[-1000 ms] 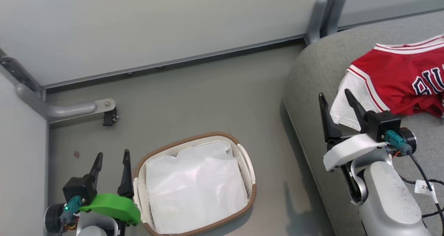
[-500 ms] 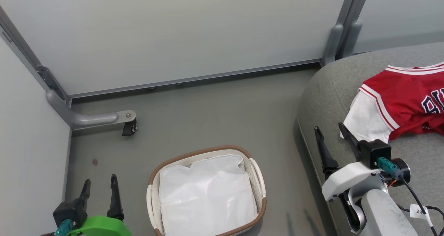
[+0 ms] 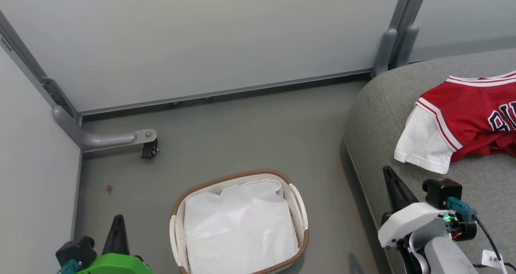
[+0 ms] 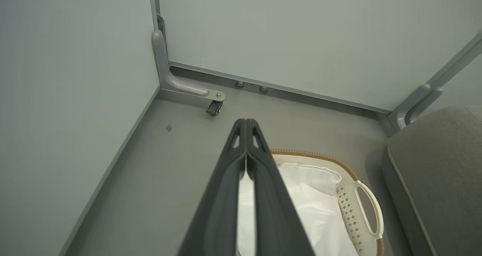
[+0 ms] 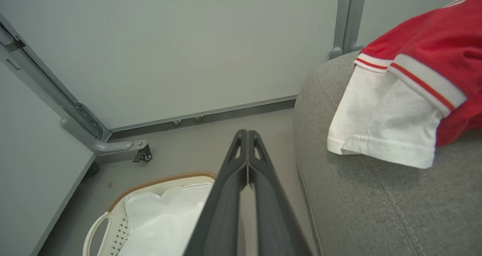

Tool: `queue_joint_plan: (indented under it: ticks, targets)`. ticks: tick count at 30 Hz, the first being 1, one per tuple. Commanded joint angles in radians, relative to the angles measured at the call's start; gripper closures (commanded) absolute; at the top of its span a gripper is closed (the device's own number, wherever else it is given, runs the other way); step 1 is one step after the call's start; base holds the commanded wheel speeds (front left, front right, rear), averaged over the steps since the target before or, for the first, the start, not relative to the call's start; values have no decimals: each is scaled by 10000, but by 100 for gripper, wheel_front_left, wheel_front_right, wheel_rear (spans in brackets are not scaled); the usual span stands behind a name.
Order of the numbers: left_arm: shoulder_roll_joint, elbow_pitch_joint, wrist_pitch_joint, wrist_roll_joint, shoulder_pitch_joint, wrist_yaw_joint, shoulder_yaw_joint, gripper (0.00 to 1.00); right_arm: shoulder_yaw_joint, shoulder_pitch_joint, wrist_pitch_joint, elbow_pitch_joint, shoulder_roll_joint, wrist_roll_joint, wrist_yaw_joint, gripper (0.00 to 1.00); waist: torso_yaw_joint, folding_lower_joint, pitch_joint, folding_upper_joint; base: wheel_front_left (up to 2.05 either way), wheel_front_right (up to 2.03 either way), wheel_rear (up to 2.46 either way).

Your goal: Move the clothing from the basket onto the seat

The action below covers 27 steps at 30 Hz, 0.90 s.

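Where the rounded grey woven-fabric seat (image 3: pixel 373 121) curved at right, the red jersey (image 3: pixel 471 113), white-sleeved and stripe-trimmed, lay crumpled on it. Cream perforated basket (image 3: pixel 300 209), brown braided rim, sat on the floor holding a white liner (image 3: pixel 240 229). Left gripper (image 4: pixel 245 122) and right gripper (image 5: pixel 247 133): tapered dark fingers pressed together, empty.
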Motion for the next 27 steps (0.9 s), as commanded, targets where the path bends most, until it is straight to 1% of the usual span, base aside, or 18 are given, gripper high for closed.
queue_joint_plan:
  ticks: [1, 10, 27]
  targets:
    - [39, -243, 82, -488, -136, -4, 64, 100, -88, -98, 96, -262, -32, 490, -1, 100, 3, 1, -5, 0, 0, 0, 0]
    - [51, -611, 491, -2194, -169, -9, 75, 100, -258, 93, 513, -616, -44, 2275, -2, 100, 20, 1, -36, 0, 0, 0, 0]
    - [69, -1085, 1152, -4680, -293, -17, 147, 100, -561, 326, 1175, -1073, -63, 4883, -4, 100, 49, 1, -89, 0, 0, 0, 0]
